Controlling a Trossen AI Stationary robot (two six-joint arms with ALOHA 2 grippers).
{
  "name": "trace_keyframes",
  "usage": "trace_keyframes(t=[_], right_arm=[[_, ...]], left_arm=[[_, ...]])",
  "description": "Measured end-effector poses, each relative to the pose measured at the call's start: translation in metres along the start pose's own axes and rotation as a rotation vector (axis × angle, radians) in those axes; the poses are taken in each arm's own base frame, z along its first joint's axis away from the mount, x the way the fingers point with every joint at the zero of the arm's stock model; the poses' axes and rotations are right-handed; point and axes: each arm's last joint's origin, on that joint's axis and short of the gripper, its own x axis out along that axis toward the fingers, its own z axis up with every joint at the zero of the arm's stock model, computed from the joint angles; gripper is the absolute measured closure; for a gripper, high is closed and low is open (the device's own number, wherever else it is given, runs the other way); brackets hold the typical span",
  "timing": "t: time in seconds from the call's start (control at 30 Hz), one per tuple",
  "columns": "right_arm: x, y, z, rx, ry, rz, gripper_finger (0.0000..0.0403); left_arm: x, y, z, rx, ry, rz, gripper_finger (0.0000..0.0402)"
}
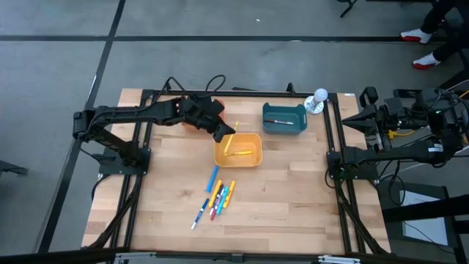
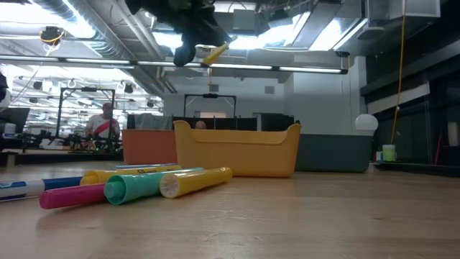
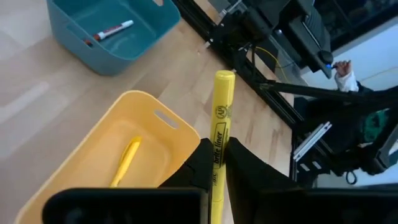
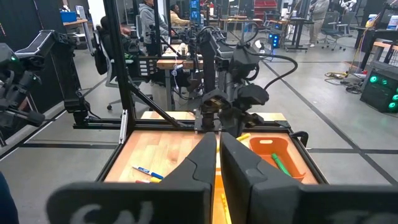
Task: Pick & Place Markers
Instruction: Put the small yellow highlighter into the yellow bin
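My left gripper hangs above the yellow bin's far left corner, shut on a yellow marker. One yellow marker lies inside that bin. Several loose markers in yellow, blue, green and pink lie flat on the table nearer the front edge. A teal bin farther right holds one marker. My right gripper waits shut at the table's right edge. My left gripper pinches the yellow marker's printed barrel between its two fingers. The marker lies across the fingers, and its capped end sticks out past them. It is lifted clear, tilted, above the yellow bin's rim.
An orange bin stands behind the yellow one, a green marker in it. A white ball-shaped object stands at the far right by the teal bin. Black frame rails border the table. Bare wood lies right of the loose markers.
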Motion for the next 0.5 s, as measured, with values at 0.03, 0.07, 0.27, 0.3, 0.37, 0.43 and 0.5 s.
trace_keyframes(t=[0.03, 0.07, 0.27, 0.3, 0.37, 0.43, 0.5], right_arm=[[0.000, 0.000, 0.000, 0.000, 0.000, 0.000, 0.0379], [0.000, 0.000, 0.000, 0.000, 0.000, 0.000, 0.0379], [0.000, 0.000, 0.000, 0.000, 0.000, 0.000, 0.0379], [0.000, 0.000, 0.000, 0.000, 0.000, 0.000, 0.0379], [0.000, 0.000, 0.000, 0.000, 0.000, 0.000, 0.0379], [0.000, 0.000, 0.000, 0.000, 0.000, 0.000, 0.0379], [0.000, 0.000, 0.000, 0.000, 0.000, 0.000, 0.0379]], left_arm=[[0.000, 0.001, 0.000, 0.017, -0.001, 0.002, 0.0385], [0.000, 0.001, 0.001, 0.038, -0.002, 0.002, 0.0385], [-0.001, 0.002, 0.002, 0.109, 0.000, -0.001, 0.0385], [-0.001, 0.002, 0.002, 0.110, -0.001, -0.001, 0.0385], [-0.001, 0.002, 0.002, 0.121, 0.002, 0.001, 0.0385], [-0.003, -0.002, 0.006, 0.140, -0.004, -0.004, 0.0385], [-0.008, -0.009, 0.013, 0.165, -0.029, -0.022, 0.0385]])
